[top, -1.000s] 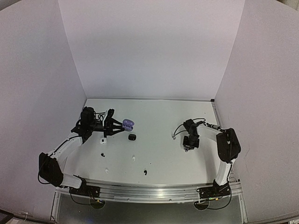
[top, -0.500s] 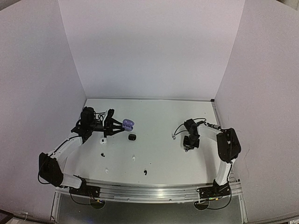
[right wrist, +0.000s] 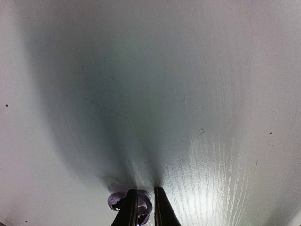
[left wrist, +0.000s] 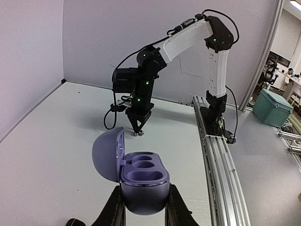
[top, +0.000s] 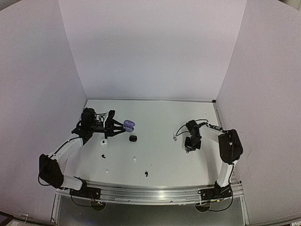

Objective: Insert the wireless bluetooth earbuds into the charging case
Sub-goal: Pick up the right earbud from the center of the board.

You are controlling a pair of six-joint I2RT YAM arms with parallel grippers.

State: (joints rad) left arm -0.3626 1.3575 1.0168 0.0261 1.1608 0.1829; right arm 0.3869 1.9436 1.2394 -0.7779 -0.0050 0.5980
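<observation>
My left gripper (top: 123, 126) is shut on an open purple charging case (left wrist: 143, 176) and holds it above the table; its lid (left wrist: 107, 153) stands up on the left and both wells are empty. My right gripper (top: 189, 149) points straight down at the table on the right, also seen in the left wrist view (left wrist: 137, 131). In the right wrist view its fingers (right wrist: 128, 207) are nearly together on a purple earbud (right wrist: 114, 201) that lies on the table. The bud bulges out to the left of the left finger.
A black case (top: 133, 138) and a white case (top: 104, 141) lie by the left gripper. Loose buds lie toward the front: a black one (top: 103, 156), white ones (top: 135, 160) (top: 107, 172), and another black one (top: 146, 174). Walls enclose the table on three sides.
</observation>
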